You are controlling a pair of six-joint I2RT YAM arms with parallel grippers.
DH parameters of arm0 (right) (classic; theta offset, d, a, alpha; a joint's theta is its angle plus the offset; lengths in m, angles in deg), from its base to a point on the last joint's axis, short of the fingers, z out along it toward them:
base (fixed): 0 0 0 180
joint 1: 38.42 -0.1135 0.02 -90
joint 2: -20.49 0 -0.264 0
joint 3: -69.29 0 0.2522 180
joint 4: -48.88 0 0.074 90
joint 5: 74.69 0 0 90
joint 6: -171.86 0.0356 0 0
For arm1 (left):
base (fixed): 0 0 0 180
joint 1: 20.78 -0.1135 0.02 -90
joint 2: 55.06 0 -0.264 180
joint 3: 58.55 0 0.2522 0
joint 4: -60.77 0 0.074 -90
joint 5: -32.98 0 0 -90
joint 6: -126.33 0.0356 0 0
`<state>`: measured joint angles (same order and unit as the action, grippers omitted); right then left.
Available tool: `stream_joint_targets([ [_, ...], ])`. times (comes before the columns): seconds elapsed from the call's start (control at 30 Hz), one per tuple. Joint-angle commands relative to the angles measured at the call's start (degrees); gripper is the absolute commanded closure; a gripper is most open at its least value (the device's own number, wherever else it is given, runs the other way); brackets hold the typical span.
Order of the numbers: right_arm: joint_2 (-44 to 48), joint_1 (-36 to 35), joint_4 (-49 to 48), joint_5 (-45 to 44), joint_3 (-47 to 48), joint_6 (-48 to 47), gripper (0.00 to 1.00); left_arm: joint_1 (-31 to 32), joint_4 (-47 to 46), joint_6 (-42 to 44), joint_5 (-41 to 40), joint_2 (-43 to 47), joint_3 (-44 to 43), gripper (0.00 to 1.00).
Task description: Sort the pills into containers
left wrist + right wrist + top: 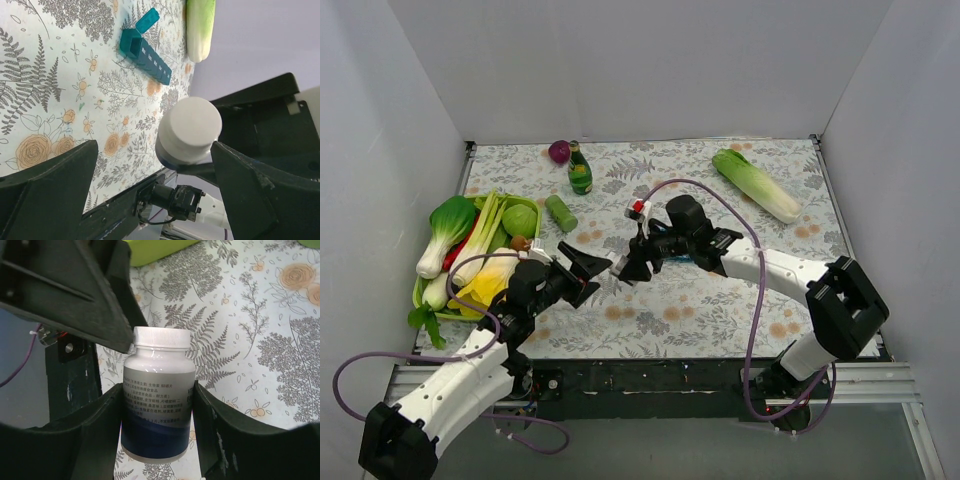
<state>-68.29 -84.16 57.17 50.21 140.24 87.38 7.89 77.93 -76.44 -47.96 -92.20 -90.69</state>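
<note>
My right gripper (156, 415) is shut on a white pill bottle (157, 385) with a white cap and a blue band, held above the floral table. My left gripper (155, 165) is open, its fingers standing on either side of the bottle's cap (190, 125); one left finger (75, 290) lies right beside the cap. From above, both grippers meet at mid-table, left (592, 266) and right (625, 265). The teal pill box (147, 55), the containers, lies on the table beyond with its end lid (147, 20) flipped open. No loose pills show.
A green tray (528, 205) of vegetables sits at the left. A green bottle (580, 170), a purple onion (559, 151) and a cucumber (561, 213) lie at the back. A napa cabbage (756, 183) lies at back right. White walls enclose the table.
</note>
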Motion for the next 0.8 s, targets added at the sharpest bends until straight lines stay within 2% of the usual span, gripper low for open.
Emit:
stream_joint_targets([
  [0.0, 3.08, -0.06, -4.02, 5.36, -1.38, -2.09, 0.68, -0.1, -5.05, -3.24, 3.07, -2.31, -2.64, 0.04],
  [0.33, 3.25, -0.76, -4.54, 6.33, -2.17, -3.41, 0.68, -0.19, -15.43, -4.91, 10.09, -3.98, 0.7, 0.12],
  [0.77, 2.55, -1.37, -4.19, 6.24, -1.55, -4.38, 0.68, -0.1, -15.0, -3.07, 14.23, -10.13, -0.44, 0.24],
])
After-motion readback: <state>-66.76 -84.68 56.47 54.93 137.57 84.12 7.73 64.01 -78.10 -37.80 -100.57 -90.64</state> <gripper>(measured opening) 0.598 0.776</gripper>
